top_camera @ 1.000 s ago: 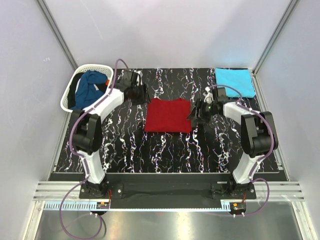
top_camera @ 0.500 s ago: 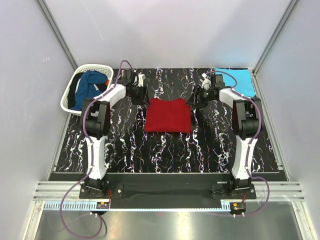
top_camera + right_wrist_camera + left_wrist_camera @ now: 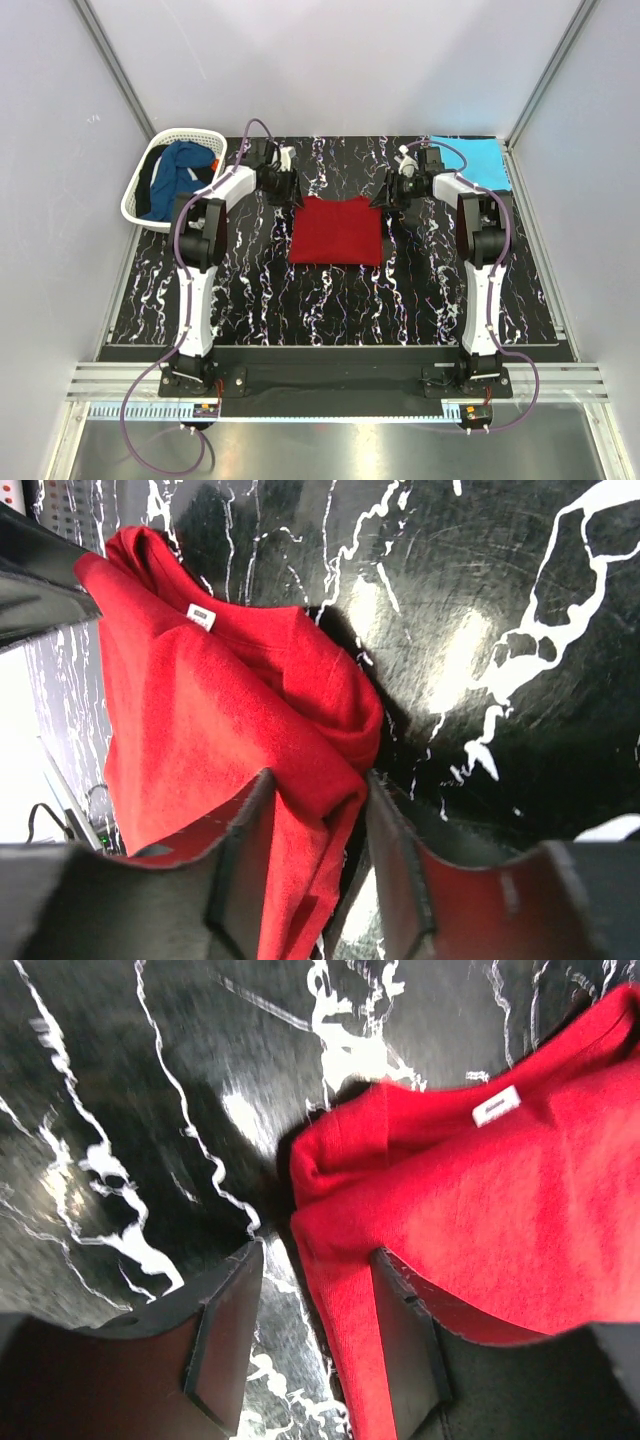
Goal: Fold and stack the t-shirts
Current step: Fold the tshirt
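The deep red t-shirt (image 3: 336, 230) lies folded flat at the table's middle. My left gripper (image 3: 286, 188) is open at the shirt's far left corner. In the left wrist view (image 3: 315, 1335) the jaws straddle the shirt's red edge (image 3: 470, 1190), with the cloth against the right finger (image 3: 405, 1335). My right gripper (image 3: 387, 191) is open at the far right corner. In the right wrist view (image 3: 318, 865) a bunched red fold (image 3: 300, 730) sits between the jaws. The turquoise t-shirt (image 3: 478, 162) lies folded at the back right. The dark blue t-shirt (image 3: 176, 176) is crumpled in the basket.
The white lattice basket (image 3: 137, 190) stands at the back left, on the black marbled table (image 3: 330, 300). Grey walls close in the back and both sides. Both arms reach far back across the table.
My right gripper has moved back from the red shirt's right side to its far right corner. My left gripper has shifted slightly right to the far left corner. The shirt has not moved.
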You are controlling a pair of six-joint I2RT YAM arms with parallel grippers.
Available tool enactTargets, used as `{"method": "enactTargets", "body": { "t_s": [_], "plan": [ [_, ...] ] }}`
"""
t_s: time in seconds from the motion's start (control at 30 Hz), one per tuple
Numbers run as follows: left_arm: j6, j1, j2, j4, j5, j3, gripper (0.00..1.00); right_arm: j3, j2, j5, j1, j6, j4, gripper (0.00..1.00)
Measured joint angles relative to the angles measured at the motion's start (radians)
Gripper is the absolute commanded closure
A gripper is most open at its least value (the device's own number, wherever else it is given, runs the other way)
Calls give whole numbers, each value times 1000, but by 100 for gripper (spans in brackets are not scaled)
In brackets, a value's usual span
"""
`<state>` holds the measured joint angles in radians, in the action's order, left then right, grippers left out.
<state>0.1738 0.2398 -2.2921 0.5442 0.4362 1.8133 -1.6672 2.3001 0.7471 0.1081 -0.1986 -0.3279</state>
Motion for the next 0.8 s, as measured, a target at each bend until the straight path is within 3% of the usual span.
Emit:
{"method": "enactTargets", "body": {
  "t_s": [0.07,0.2,0.23,0.27,0.47,0.57,0.63,0.7,0.77,0.8],
  "plan": [
    [2,-5,-16,-1,11,26,53,-8,12,6,0,-2,0,57],
    [17,-15,-48,-5,41,60,83,-15,24,2,0,-13,0,72],
    [21,-17,-54,-6,48,61,96,-15,26,-3,0,-18,0,77],
    [27,-17,-58,-5,53,61,100,-15,29,-6,-1,-25,1,78],
    [45,-19,-62,-11,61,61,100,-15,39,-19,-11,-89,8,93],
    [64,-21,-62,-14,56,61,100,-15,39,-24,-15,-105,14,94],
    [77,-23,-62,-15,56,61,100,-15,39,-29,-17,-112,17,90],
    [94,-28,-62,-15,63,61,91,-15,39,-27,-17,-119,18,69],
    [111,-34,-62,-15,75,61,84,-15,38,-13,-18,-132,23,54],
    [118,-37,-62,-15,79,61,75,-15,35,-4,-19,-141,27,42]
  ]
}}
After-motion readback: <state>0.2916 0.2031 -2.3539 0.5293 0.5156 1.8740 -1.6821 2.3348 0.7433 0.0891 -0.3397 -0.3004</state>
